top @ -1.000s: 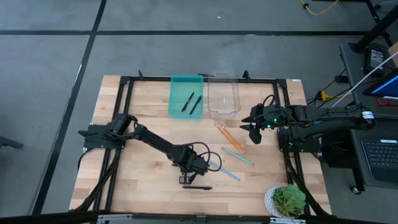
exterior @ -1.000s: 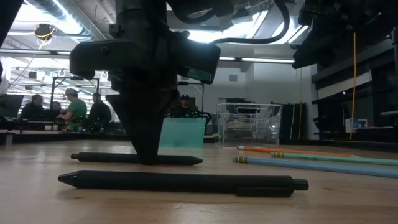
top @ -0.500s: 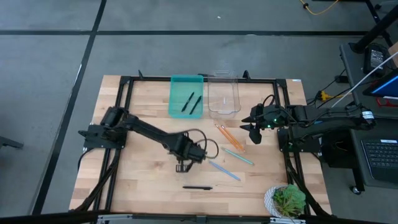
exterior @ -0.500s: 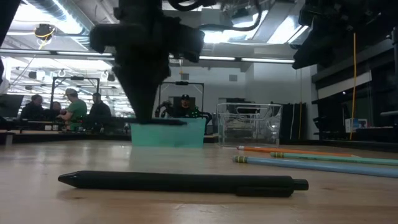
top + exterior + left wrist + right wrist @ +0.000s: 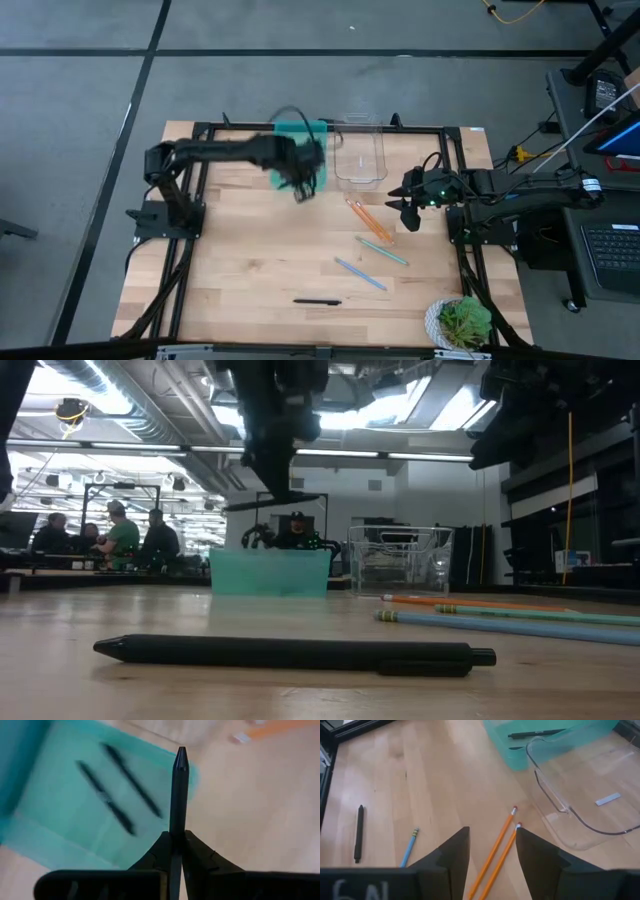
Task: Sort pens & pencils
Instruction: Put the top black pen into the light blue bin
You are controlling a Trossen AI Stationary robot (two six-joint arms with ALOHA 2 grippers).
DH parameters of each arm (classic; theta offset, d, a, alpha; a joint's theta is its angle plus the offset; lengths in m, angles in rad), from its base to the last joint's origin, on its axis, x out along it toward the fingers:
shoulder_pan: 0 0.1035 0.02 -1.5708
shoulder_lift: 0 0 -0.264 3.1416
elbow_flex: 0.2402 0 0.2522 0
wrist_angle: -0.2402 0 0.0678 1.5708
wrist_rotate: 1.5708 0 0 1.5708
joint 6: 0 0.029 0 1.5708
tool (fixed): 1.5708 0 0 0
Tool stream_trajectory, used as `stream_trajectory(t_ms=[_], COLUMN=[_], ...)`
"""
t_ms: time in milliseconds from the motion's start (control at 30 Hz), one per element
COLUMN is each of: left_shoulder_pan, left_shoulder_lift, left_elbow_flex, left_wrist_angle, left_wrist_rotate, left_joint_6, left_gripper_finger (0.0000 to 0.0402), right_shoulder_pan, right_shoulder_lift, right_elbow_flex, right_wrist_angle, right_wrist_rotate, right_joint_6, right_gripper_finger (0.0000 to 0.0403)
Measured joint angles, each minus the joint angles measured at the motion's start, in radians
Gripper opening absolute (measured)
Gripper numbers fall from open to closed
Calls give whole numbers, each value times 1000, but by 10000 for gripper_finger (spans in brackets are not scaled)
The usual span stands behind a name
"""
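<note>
**Left gripper carries a black pen over the teal tray**

The left gripper (image 5: 175,851) is clamped on a black pen (image 5: 178,790), which sticks out forward between its fingers with the tip pointing away. In the high view the left gripper (image 5: 303,178) hangs above the near edge of the teal tray (image 5: 286,132), blurred, so the held pen cannot be made out there. In the low view the pen shows as a dark bar held roughly level, well above the tray.

Two more black pens (image 5: 119,795) lie side by side on the tray floor, beneath and to one side of the held one. A fourth black pen (image 5: 317,301) lies alone on the wooden table (image 5: 230,260) near the front edge, well apart from both grippers.

The right gripper (image 5: 491,851) waits at the right side of the table with its fingers apart, holding nothing. Two orange pencils (image 5: 368,220) lie together just beside the clear bin (image 5: 359,150); a light-blue and a pale green pencil lie farther toward the front. The clear bin's contents are hard to judge; only a pale label shows on its floor.
</note>
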State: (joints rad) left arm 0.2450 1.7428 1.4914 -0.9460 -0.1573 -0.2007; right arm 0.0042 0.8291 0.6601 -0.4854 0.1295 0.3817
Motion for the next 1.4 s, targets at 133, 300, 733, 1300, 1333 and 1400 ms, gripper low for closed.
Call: stream_trajectory(t_ms=[133,300,733,1300,1333,1400], left_shoulder_pan=[112,218,288,280,282,285], left_shoulder_lift=[5,5,76,169,171,172], left_elbow_flex=[0,0,1,0,0,0], left_wrist_angle=[61,103,170,127,125,120], left_wrist_rotate=[57,116,133,173,175,175], left_joint_6=[-61,-181,-279,-368,-369,-369], left_gripper_finger=[17,17,17,18,18,18], right_shoulder_pan=[0,0,-1,-1,-1,-1], right_shoulder_lift=[0,0,0,0,0,0], right_elbow_flex=[0,0,0,0,0,0], right_wrist_angle=[3,2,4,2,2,2], right_wrist_rotate=[0,0,0,0,0,-1], right_joint_6=[0,-1,2,16,27,35], right_gripper_finger=[162,162,162,162,162,162])
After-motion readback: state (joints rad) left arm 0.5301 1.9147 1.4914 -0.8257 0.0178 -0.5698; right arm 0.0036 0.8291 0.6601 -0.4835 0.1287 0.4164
